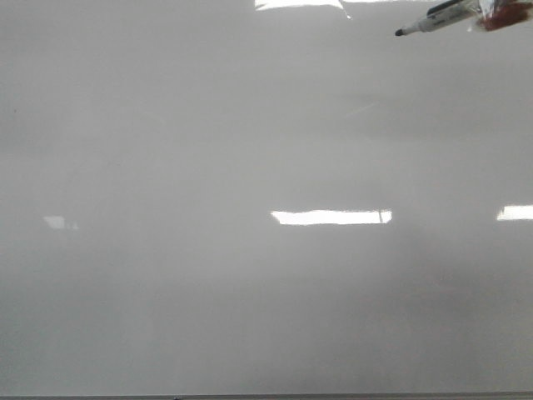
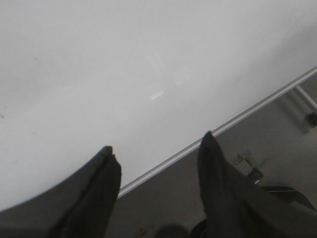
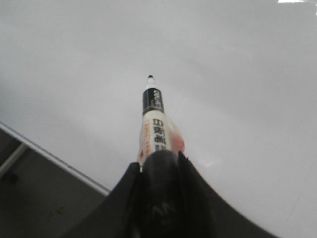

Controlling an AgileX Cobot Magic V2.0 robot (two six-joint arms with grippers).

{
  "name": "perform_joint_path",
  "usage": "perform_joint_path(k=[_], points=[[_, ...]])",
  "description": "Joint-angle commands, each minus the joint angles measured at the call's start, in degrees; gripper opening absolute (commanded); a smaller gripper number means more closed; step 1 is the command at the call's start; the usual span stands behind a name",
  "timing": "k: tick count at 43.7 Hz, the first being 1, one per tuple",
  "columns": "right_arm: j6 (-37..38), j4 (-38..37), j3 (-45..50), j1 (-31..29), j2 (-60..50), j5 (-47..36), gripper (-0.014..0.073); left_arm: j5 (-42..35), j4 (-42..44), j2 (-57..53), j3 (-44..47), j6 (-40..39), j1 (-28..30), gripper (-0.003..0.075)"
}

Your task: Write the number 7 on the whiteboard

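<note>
Right fingers were clamped on a marker, barrel white with orange print and a black collar, dark tip uncapped and pointing out over the whiteboard. Whether the tip touched the board could not be told. In the front view the marker showed near the whiteboard's far right corner, tip aimed toward the board's middle.

Left fingers stood apart, holding nothing, over the whiteboard's metal edge strip; grey floor lay beyond the strip.

Board face glossy, pale grey, carrying bright rectangular reflections. No 7 visible on the whiteboard.
</note>
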Motion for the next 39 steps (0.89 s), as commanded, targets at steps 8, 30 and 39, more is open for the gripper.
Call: perform_joint_path(k=[8,30,39], points=[[-1.4,3.6,-3.7,5.5,7.6,-12.6,-0.0067,-7.5,-0.4,-0.8,3.6,-1.1,0.2,0.0354],[-1.3,3.5,-15.6,6.2,25.5,-16.5,-0.0067,-9.1,-0.4,-0.8,3.6,-1.1,0.2,0.0354],[-1.3,3.5,-15.8,3.2,26.8,-16.4,-0.0067,-9.1,-0.4,-0.8,3.6,-1.1,0.2,0.0354]])
